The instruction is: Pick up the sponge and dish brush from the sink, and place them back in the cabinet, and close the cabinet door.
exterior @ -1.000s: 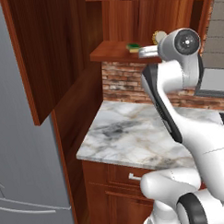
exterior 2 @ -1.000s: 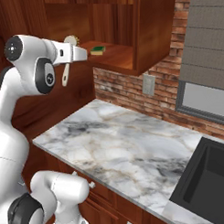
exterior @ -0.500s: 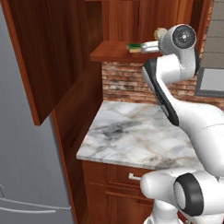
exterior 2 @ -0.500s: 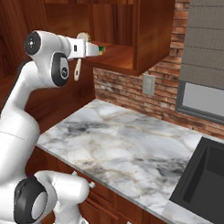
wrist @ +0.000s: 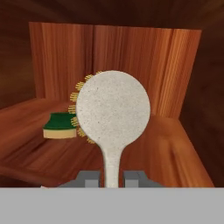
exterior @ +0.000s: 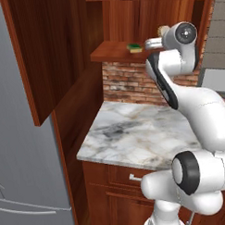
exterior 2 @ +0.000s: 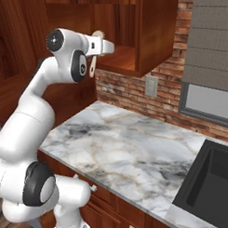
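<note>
Cabinet (wrist: 131, 57) shelf: sponge (wrist: 60, 126) behind dish brush (wrist: 113, 111)

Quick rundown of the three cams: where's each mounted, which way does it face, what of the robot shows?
Left base view: behind-left of the arm, facing the open cabinet door, cabinet with sponge, marble counter; arm at right.
Right base view: behind-right, facing the counter, brick wall, sink; arm at left.
Hand view: on the hand, facing into the cabinet; gripper shut on the dish brush.
Shared: brush.

No legible text, labels, brands or nos. on any surface
</note>
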Controlling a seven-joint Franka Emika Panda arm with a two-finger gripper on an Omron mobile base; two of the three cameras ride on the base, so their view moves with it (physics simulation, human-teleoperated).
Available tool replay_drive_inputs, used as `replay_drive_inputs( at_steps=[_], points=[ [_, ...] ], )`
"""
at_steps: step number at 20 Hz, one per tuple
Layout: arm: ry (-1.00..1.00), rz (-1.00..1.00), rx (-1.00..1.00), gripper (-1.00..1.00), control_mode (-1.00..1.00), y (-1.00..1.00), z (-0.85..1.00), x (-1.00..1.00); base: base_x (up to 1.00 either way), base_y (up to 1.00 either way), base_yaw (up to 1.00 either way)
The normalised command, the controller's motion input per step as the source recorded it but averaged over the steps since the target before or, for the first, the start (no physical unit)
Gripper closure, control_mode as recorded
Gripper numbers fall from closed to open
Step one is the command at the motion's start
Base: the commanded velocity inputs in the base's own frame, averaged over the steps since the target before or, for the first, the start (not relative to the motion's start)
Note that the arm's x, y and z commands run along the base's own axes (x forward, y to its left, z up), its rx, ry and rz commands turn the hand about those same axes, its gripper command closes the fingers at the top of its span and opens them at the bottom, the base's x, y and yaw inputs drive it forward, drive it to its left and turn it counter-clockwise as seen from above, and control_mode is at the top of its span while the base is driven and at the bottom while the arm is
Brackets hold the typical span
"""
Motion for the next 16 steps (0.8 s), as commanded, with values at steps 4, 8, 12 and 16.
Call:
replay_drive_inputs(
  at_steps=[4, 8, 12, 16],
  points=[
    [0.00, 0.00, 0.00, 1.00, -1.00, -0.21, 0.00, 0.40, 0.00, 0.00, 0.00],
    [0.00, 0.00, 0.00, 1.00, -1.00, -0.17, 0.00, 0.45, 0.00, 0.00, 0.00],
    [0.00, 0.00, 0.00, 1.00, -1.00, -0.16, 0.00, 0.48, 0.00, 0.00, 0.00],
    [0.00, 0.00, 0.00, 1.00, -1.00, -0.13, 0.00, 0.47, 0.00, 0.00, 0.00]
  ],
)
